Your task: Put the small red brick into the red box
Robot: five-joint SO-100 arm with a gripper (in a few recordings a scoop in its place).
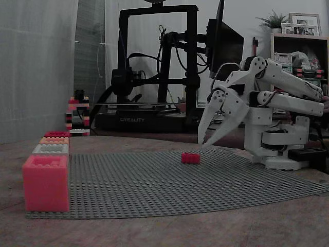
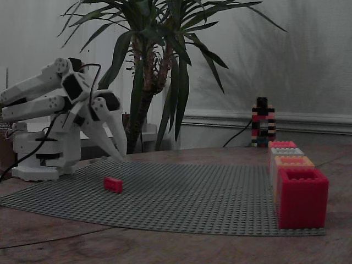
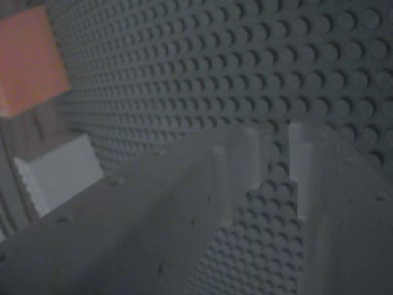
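Small red brick [image 1: 190, 158] flat on the grey studded mat [image 1: 154, 180], white gripper [image 1: 206, 142] at its 2 o'clock, fingers a little apart, holding nothing, red box [image 1: 56, 134] far off at 9 o'clock.

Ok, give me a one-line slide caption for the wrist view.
Nearly closed tool empty above the grey studded baseplate, an orange box at upper left.
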